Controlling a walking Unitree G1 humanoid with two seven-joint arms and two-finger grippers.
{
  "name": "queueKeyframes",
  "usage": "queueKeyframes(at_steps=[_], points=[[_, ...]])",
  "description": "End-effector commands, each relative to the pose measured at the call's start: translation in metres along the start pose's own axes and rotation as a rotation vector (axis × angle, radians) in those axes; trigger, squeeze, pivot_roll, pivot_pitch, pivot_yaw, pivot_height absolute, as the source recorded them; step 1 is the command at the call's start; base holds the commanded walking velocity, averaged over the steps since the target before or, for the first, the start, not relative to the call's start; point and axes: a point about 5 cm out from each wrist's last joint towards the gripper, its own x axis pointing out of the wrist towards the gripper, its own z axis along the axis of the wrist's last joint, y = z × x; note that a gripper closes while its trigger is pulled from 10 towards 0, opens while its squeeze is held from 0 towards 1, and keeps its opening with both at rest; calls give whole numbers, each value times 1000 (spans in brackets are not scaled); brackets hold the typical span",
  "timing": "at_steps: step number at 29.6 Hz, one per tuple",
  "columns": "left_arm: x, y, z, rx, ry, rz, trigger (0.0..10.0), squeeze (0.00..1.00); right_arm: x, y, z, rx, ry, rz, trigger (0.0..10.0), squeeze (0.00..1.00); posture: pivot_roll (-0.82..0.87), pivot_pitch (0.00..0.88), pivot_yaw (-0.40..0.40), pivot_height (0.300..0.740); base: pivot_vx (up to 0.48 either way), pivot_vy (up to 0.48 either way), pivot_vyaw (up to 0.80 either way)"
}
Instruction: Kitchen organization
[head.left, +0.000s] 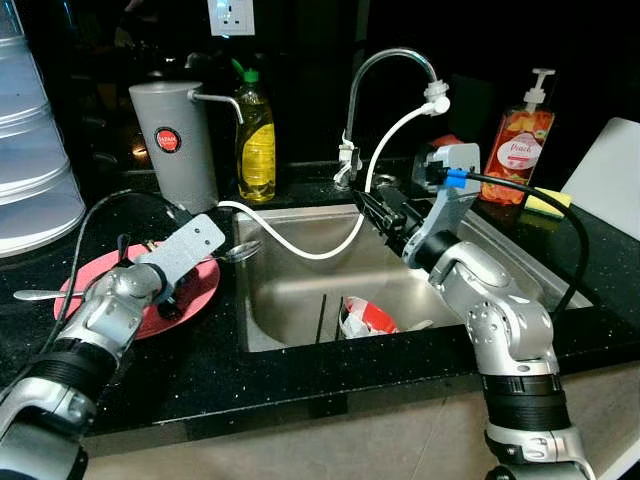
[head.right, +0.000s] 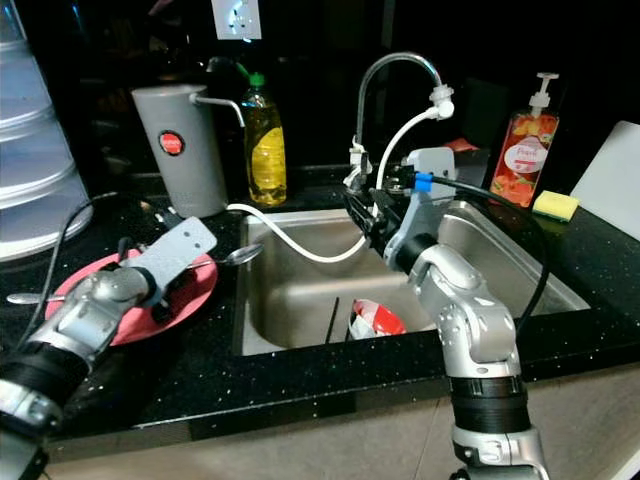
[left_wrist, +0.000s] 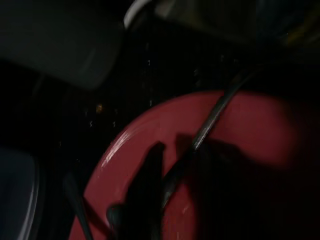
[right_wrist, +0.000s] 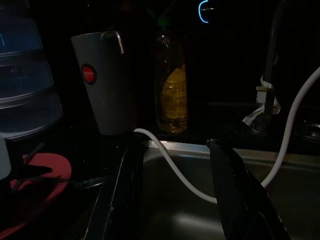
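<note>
Left gripper (head.left: 172, 300) pinches a spoon (head.left: 236, 252) on the red plate (head.left: 200, 285); right gripper (right_wrist: 172, 195) gapes wide over the sink (head.left: 300, 300), bowl (head.left: 367, 317) inside.

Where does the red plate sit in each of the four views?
Left eye view: red plate on the dark counter, left of the sink.
Right eye view: same spot.
Left wrist view: large and central, a spoon lying across it.
Right wrist view: low in the corner.
Shared landmark: grey canister behind it.
</note>
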Motion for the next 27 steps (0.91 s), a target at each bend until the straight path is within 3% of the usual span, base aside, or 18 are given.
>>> queueKeyframes(at_steps=[1, 9, 11, 12, 13, 15, 21, 23, 24, 27], points=[[6, -15, -10, 26, 42, -49, 0, 0, -3, 0, 2, -1, -2, 0, 10000, 0, -49, 81, 10, 740, 0, 0, 0], [6, -10, -8, 80, 8, -6, 0, 0, -3, 1, 3, -1, -4, 0, 10000, 0, -50, 79, 9, 740, 0, 0, 0], [4, -4, 1, 87, -37, 28, 0, 0, -3, 0, 3, -2, -4, -1, 10000, 0, -51, 79, 9, 740, 0, 0, 0], [2, 1, 9, 74, -75, 65, 10000, 0, -3, 0, 3, -2, -4, -2, 10000, 0, -51, 81, 10, 740, 0, 0, 0], [2, 1, 9, 74, -75, 65, 10000, 0, -3, 0, 3, -2, -4, -2, 10000, 0, -51, 81, 10, 740, 0, 0, 0], [-11, 24, 35, -5, -183, 152, 10000, 0, -4, -1, 4, -4, -5, -7, 10000, 0, -53, 82, 12, 740, 0, 0, 0], [-30, 46, 59, -50, -296, 204, 10000, 0, -4, -2, 5, -4, -7, -12, 10000, 0, -46, 85, 8, 740, 0, 0, 0], [-36, 52, 77, -195, -392, 177, 10000, 0, -3, -3, 5, -6, -9, -15, 10000, 0, -42, 85, 6, 740, 0, 0, 0], [-36, 52, 77, -195, -392, 177, 10000, 0, -3, -3, 5, -6, -9, -15, 10000, 0, -42, 85, 6, 740, 0, 0, 0], [-34, 49, 97, -429, -491, 56, 10000, 0, -2, -6, 7, -15, -16, -23, 10000, 0, -45, 85, 11, 740, 0, 0, 0]])
